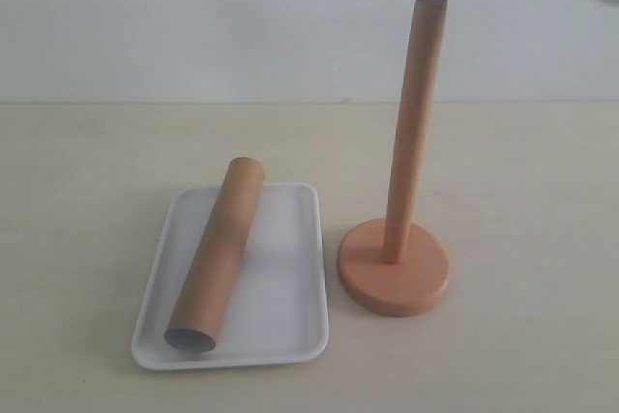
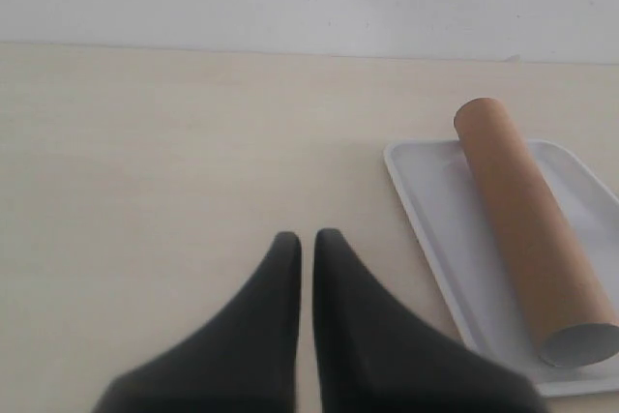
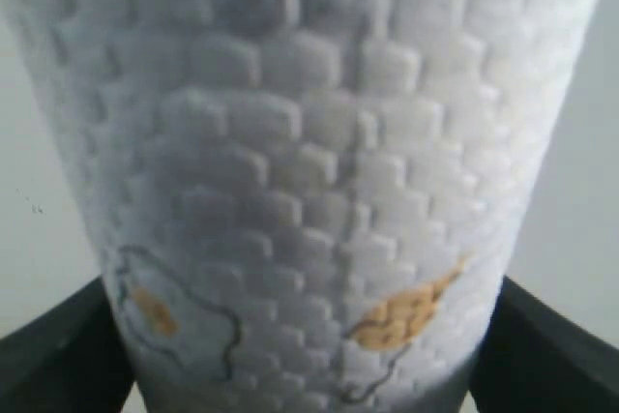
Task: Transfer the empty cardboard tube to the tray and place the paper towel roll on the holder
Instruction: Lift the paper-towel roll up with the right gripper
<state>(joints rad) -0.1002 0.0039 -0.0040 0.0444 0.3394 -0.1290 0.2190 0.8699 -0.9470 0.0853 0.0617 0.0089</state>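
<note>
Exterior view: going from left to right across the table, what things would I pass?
First the tray, with the tube lying on it → then the holder.

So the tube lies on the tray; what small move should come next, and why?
Probably bring the paper towel roll, gripped between the right fingers, above the bare pole of the holder: the cardboard tube already lies on the tray.

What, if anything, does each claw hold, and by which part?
The right claw clamps the thick white egg-printed paper towel roll by its outer sides; the left claw, shut, holds nothing.
</note>
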